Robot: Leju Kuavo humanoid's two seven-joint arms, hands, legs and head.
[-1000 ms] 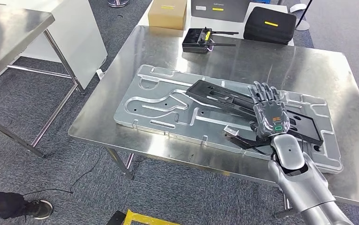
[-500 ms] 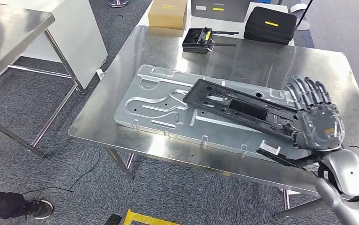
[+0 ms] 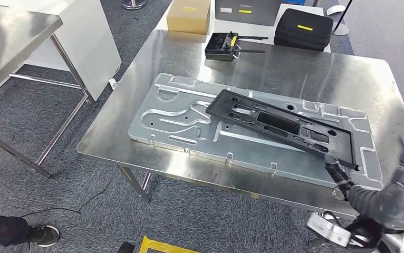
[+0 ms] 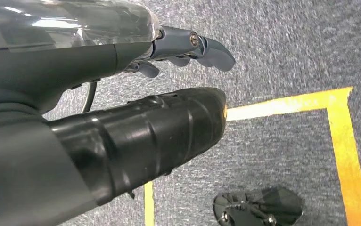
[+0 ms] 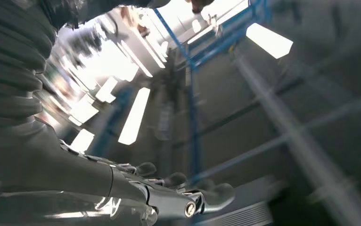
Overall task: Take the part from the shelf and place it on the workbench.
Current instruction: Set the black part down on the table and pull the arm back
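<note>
Head view: you see the black part (image 3: 281,126), a long flat frame with cut-outs, lying on the grey plate (image 3: 179,113) on the bench (image 3: 295,68), just ahead of your right hand (image 3: 395,192). Half a second ago that hand hung over the part's near end; now it is off the bench edge, fingers spread, holding nothing.

Left wrist view: your left hand (image 4: 188,47) hangs over carpet, fingers loosely curled, empty.

Right wrist view: blurred, fingers (image 5: 178,181) apart.

The head view looks down from high onto the workbench (image 3: 273,63). The left wrist view faces the carpet (image 4: 287,52) closely. The right wrist view tilts up at ceiling lights (image 5: 134,115); the other two views share the carpet and yellow tape.
</note>
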